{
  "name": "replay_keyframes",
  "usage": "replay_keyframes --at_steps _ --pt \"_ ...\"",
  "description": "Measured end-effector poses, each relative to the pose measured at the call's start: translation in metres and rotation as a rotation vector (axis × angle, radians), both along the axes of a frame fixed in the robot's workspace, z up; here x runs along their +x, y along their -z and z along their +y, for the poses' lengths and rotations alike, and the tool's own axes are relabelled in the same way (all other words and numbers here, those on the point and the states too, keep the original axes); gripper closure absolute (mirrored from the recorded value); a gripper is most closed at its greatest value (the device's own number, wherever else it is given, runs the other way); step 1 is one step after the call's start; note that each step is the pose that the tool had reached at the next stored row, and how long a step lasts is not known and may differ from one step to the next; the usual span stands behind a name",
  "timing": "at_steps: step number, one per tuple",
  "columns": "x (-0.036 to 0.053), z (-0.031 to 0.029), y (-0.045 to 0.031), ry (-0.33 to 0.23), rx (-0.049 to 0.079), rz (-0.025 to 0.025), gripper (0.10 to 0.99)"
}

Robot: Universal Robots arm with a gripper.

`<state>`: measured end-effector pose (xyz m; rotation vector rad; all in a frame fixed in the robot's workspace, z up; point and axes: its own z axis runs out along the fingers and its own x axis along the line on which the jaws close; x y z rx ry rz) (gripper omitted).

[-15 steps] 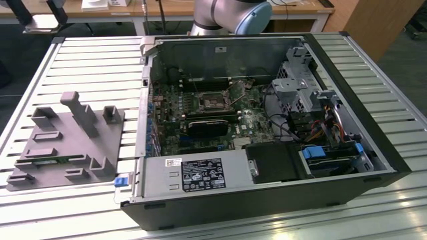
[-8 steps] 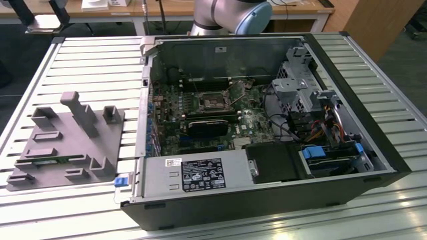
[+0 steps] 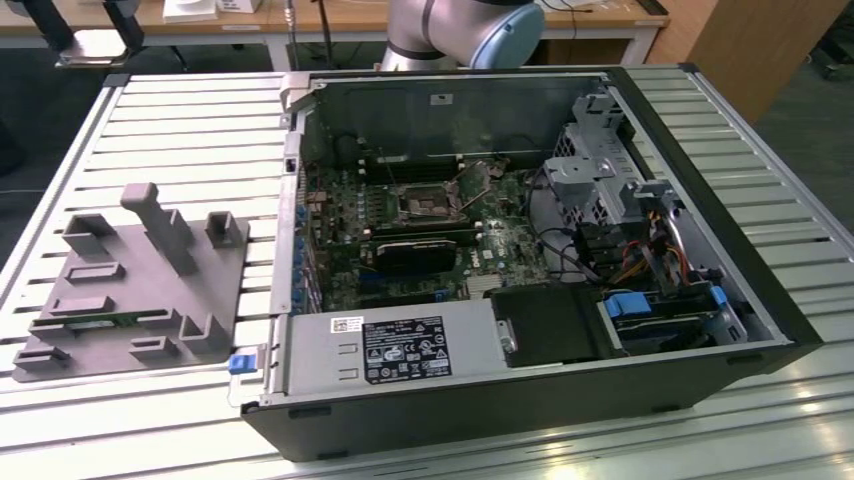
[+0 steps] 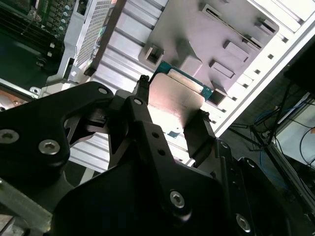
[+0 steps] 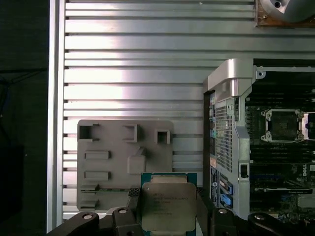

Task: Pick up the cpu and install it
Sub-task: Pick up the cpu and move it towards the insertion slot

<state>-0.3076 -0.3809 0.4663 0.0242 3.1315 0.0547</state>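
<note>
The cpu, a flat square chip with a silvery metal top and a green edge, sits between my black fingers. My gripper is shut on it, high above the slatted table and over the grey fixture plate. In the second wrist view the cpu shows from above, clamped by the gripper. The motherboard socket lies inside the open computer case, off to one side of the gripper. In the exterior view the socket is near the middle of the board.
The open computer case fills the middle and the exterior view's right of the slatted metal table. The grey fixture plate with raised blocks lies at the exterior view's left. Cables and drive bays crowd the case's right end in the exterior view.
</note>
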Motion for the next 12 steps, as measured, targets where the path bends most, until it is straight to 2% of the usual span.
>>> replay_keyframes --at_steps 12 --pt "0.0049 0.0 0.0005 0.0 0.0 0.0 0.553"
